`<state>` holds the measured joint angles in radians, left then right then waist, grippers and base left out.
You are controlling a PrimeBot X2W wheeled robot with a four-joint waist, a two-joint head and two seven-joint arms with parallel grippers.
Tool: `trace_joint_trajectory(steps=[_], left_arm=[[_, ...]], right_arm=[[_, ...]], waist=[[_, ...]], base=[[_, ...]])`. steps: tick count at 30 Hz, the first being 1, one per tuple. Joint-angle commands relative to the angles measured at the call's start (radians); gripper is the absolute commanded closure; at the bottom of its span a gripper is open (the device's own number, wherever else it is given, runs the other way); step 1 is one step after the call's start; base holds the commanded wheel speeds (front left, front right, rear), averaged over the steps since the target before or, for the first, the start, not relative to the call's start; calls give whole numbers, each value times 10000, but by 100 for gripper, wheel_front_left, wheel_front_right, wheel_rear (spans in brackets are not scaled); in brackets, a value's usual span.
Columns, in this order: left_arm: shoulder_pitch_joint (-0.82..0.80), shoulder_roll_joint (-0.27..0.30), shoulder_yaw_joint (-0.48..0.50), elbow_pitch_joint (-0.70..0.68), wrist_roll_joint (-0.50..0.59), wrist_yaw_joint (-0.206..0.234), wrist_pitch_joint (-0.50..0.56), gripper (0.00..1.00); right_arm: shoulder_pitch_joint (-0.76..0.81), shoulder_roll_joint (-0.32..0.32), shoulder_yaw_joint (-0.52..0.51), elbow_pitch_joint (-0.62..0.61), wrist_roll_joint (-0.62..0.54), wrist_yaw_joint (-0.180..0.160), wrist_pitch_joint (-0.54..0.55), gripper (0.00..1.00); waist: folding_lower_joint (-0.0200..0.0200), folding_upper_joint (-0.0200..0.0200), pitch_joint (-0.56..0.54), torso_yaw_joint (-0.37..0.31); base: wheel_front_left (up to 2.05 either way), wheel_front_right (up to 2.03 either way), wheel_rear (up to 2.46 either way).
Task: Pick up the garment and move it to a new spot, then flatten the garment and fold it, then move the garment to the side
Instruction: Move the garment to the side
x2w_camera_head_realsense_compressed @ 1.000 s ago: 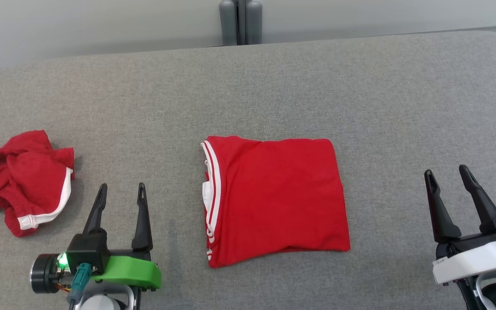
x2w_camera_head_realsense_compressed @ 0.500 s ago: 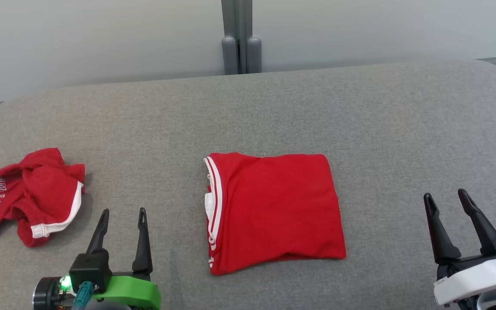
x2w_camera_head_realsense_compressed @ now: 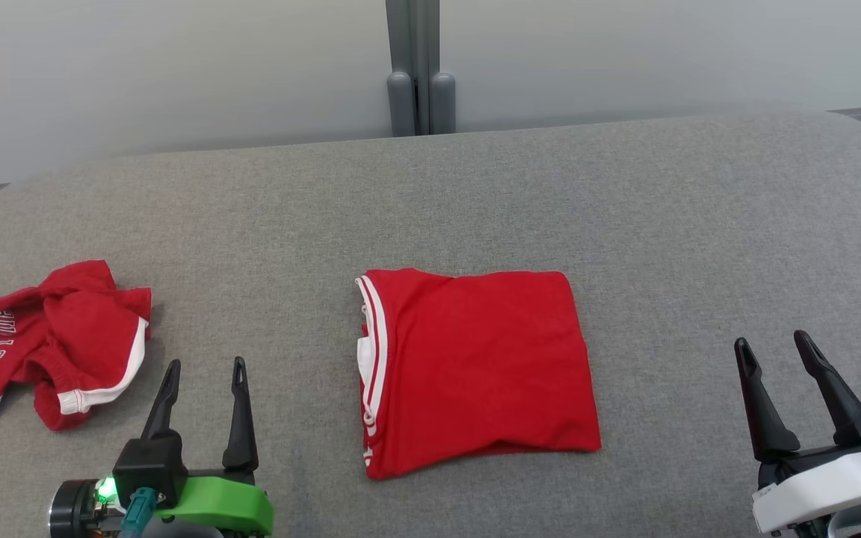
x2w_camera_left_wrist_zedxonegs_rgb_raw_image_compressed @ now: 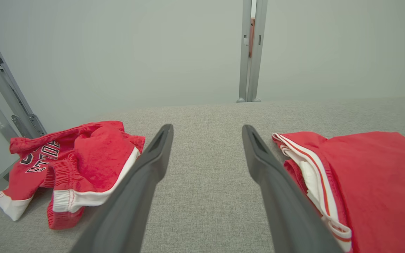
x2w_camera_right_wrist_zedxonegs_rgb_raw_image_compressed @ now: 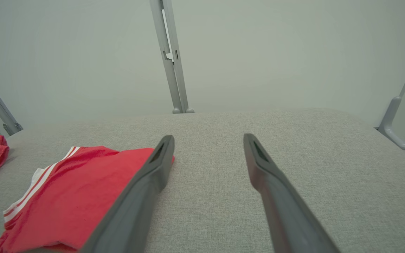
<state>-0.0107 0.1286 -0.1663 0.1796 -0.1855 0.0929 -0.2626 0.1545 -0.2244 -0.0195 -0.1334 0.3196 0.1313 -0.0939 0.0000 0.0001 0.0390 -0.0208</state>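
Fig.: folded garment [x2w_camera_head_realsense_compressed: 475, 366] flat at desk [x2w_camera_head_realsense_compressed: 625, 209] centre, btw. left pincer [x2w_camera_head_realsense_compressed: 205, 364] & right pincer [x2w_camera_head_realsense_compressed: 772, 341], both spread, empty. Likely soft, light, limp (layers may slide): pinch the near edge thru all layers.

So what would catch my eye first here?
A neatly folded red garment with white stripes lies in the middle of the grey table. To its left sits a crumpled red garment with lettering. The left tool and right tool stand open at the near side, touching neither.
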Motion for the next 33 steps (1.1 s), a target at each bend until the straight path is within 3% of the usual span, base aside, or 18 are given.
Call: trace_joint_trajectory(steps=[1, 7, 15, 24, 31, 33], left_arm=[[92, 85, -12, -18, -96, 53, -25, 0], [-180, 79, -82, -98, -48, 105, -10, 0], [-872, -70, -191, -428, 68, 138, -21, 0], [-1868, -384, -288, -898, 257, 78, -24, 0], [-2221, -592, -290, -929, 352, 37, -25, 0], [-2255, -624, -257, -926, 394, 45, -25, 0]], right_arm=[[92, 9, -13, -47, -63, -12, 17, 0], [63, -36, -56, -38, 50, -12, 44, 0], [-481, -300, 160, 557, 344, -12, 71, 0], [-2066, -712, 1441, 2341, 977, -14, -58, 0], [-2881, -836, 2453, 3661, 1537, -12, 137, 0], [-2946, -901, 2665, 3849, 1716, -12, 273, 39]], waist=[[0, -1, -4, 6], [0, -1, 143, 163], [0, -1, 991, 877], [0, -1, 2343, 1724], [0, -1, 2731, 2010], [0, -1, 2758, 2002]], base=[[0, 0, 0], [0, 0, 0], [0, 0, 0], [0, 0, 0], [0, 0, 0], [0, 0, 0]])
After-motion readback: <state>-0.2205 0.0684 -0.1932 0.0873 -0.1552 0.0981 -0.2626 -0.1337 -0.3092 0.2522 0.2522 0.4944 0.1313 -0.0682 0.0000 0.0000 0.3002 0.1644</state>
